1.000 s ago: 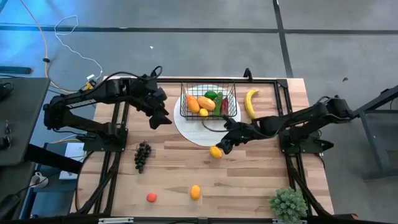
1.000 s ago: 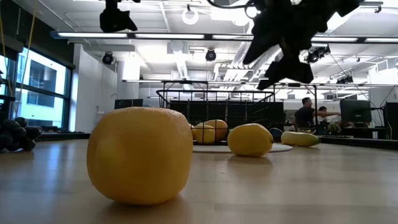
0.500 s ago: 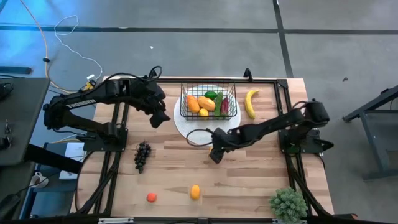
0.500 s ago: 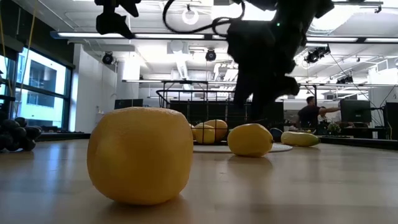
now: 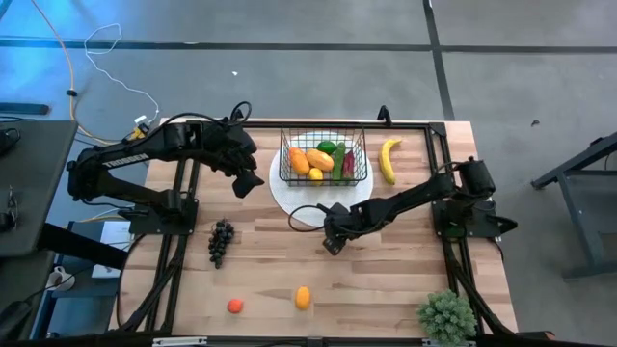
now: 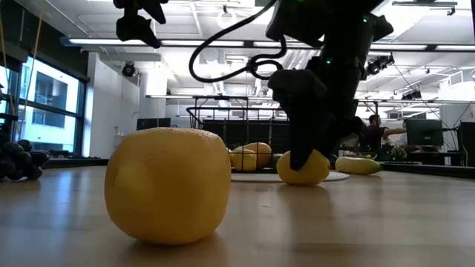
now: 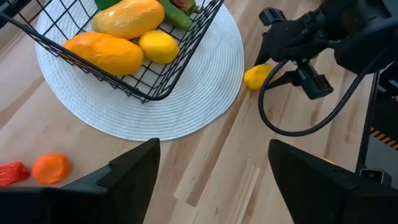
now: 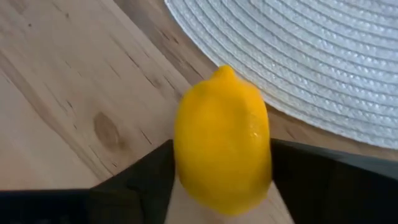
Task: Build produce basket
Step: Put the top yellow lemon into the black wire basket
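- The left gripper [image 5: 253,181] is held above the table [image 5: 386,280] to the left of the basket, with its fingers [image 7: 134,171] spread apart and nothing between them.
- A bunch of dark grapes [image 5: 221,240] is seen on the wood below the left arm, with a tomato [image 5: 234,306] and an orange mango [image 5: 303,297] lying near the front edge.
- The basket [image 5: 324,160] is set on a round white plate [image 5: 318,207]; orange mangoes [image 7: 102,52], a small yellow lemon [image 7: 158,46] and green and red peppers [image 5: 339,154] are lying inside it.
- The right gripper [image 5: 333,237] is lowered onto the table just beside the plate's front rim, and a second lemon [image 8: 222,140] is seen between its dark fingers [image 8: 134,183]; whether the fingers are already pressed onto it cannot be told.
- A banana [image 5: 388,159] is lying on the wood right of the basket.
- A spiky green plant [image 5: 446,316] is placed at the front right corner.
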{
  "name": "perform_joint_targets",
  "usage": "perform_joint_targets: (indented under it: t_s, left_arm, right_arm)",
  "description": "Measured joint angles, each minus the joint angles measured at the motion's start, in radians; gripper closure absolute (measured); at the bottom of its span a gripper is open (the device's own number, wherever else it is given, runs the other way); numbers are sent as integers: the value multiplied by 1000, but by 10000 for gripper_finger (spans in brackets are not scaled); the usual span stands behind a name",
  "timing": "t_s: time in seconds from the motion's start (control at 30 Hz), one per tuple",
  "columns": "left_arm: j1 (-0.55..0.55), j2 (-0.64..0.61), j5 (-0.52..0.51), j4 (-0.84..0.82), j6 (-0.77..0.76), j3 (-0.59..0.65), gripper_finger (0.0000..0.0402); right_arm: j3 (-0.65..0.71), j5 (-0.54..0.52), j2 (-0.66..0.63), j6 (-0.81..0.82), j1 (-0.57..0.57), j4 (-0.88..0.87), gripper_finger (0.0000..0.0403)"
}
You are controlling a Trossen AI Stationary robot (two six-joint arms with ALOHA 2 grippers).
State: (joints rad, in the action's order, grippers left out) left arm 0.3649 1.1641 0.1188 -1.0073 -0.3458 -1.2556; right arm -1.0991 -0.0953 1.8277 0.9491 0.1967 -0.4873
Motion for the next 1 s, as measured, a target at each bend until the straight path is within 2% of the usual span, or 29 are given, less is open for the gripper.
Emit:
perform_joint_targets:
  t_s: [0.13,0.17,0.4,0.6,0.8,1.0]
  left_arm:
    - [0,0,0,0,1,0,115]
    - [0,0,0,-1,1,0,115]
    - [0,0,0,1,2,0,115]
    - [0,1,0,7,2,0,115]
    - [1,1,0,20,17,0,115]
    - [1,1,0,42,17,0,115]
  right_arm:
    - [0,22,-11,15,0,26,282]
    - [0,26,-18,15,0,34,290]
    - [0,33,-129,21,-26,106,290]
    - [0,-33,-253,28,-77,114,281]
    - [0,-112,-373,-115,-145,168,288]
    - [-1,-130,-435,-308,-254,193,286]
